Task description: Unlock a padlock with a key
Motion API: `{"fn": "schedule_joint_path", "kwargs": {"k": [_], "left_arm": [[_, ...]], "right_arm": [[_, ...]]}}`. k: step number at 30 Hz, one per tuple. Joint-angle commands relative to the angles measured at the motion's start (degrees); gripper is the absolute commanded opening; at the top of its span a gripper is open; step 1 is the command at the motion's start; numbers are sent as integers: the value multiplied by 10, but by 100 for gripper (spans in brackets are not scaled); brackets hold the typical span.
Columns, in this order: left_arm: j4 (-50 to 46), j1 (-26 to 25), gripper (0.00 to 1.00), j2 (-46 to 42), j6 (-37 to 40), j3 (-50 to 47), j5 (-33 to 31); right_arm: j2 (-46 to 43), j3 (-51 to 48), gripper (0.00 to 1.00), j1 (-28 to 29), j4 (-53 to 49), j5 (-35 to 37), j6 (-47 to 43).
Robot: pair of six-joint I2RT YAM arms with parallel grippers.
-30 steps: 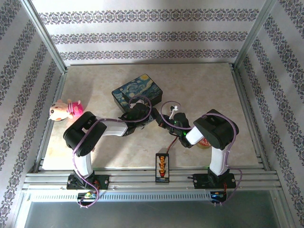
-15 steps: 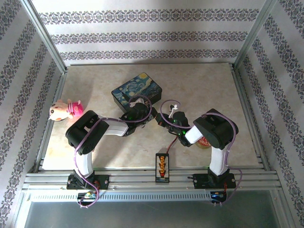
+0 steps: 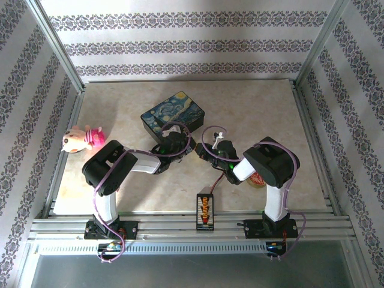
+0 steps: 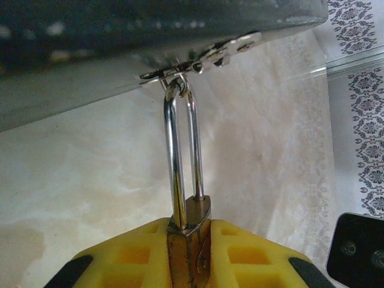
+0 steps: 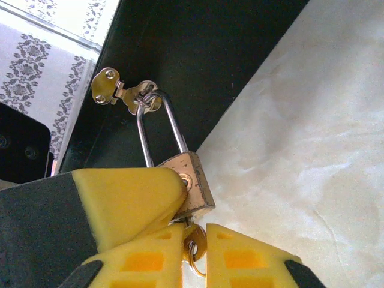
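Now | left end effector (image 4: 189, 235) clamps padlock (image 4: 197, 210) | right end effector (image 5: 193, 259) opens around key (image 5: 195, 242) beneath padlock body

Both arms, same build: left arm (image 3: 107, 173) and right arm (image 3: 271, 165) have bulky black joint housings, white link sections and black bases. A purple cable runs loose along the outside of each. Left gripper (image 4: 189, 246) and right gripper (image 5: 193, 243) have yellow moulded fingers (image 5: 240, 258) with rectangular recessed pockets and black sections at the outer ends.
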Motion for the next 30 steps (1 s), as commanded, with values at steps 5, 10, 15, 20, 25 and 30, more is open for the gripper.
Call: {"fn": "schedule_joint_path", "kwargs": {"k": [5,10,15,20,25,30], "left_arm": [[-20,-8,0,-14,11,-14,48],[-21,-18,0,-26,-1,-20,58],[-21,-21,0,-43,-26,-38,73],[-72,-21,0,-69,-39,-34,94],[-170,-17,0,-86,-34,-3,120],[-194,-11,0,-74,-55,9,157]], "right_arm": [[-66,-20,20,3,35,15,-33],[-103,-44,21,9,1,19,-55],[-186,-59,21,39,-130,54,-121],[-300,-27,20,95,-387,152,-238],[-357,-11,16,110,-511,194,-294],[-372,5,13,116,-571,202,-331]]}}
